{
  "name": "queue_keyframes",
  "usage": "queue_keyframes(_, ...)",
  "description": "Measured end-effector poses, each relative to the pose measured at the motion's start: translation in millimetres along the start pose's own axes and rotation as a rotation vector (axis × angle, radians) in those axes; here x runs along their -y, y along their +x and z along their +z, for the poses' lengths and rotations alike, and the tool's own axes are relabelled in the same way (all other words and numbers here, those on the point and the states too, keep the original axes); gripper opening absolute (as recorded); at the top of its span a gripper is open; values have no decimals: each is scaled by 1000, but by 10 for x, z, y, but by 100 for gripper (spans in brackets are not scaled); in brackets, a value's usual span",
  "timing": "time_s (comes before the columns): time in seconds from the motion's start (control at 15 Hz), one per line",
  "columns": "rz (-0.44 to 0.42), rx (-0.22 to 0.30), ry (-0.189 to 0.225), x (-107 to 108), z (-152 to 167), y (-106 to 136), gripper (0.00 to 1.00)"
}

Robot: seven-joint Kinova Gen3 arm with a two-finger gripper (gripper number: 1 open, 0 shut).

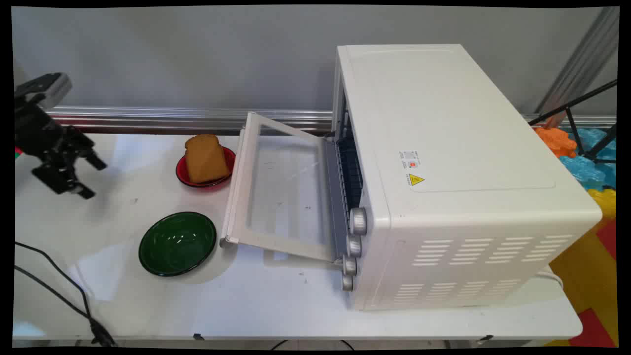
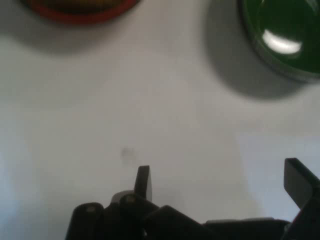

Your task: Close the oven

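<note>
Your hand [image 1: 88,177] is spread wide and empty above the desk [image 1: 276,291]; the slice of bread [image 1: 206,158] at 3 o'clock looks soft, so hold its sides.

Hovering at the left edge above the tabletop [image 1: 296,296], fingers spread apart and holding nothing: black hand [image 1: 92,178]. Sitting well to its right, on a red plate [image 1: 183,173] near the back: slice of brown bread [image 1: 206,159], leaning upright. Lying nearer the front, apart from the plate: green bowl [image 1: 177,243], just beside the corner of the oven door [image 1: 281,197]. Hanging open and tilted down over the tabletop: that glass door of a white toaster oven [image 1: 443,172], with four silver knobs [image 1: 354,244] running down its front. Trailing across the front left corner: black cable [image 1: 59,286].
</note>
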Motion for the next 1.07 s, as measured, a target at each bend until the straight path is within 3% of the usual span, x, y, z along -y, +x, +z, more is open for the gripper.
queue_keyframes(0.53, 17, -236, -50, -73, 136, 683, 100)
queue_keyframes(0.73, 56, -286, -61, -77, 239, 865, 100)
queue_keyframes(1.07, 133, -313, -49, -43, 380, 1027, 100)
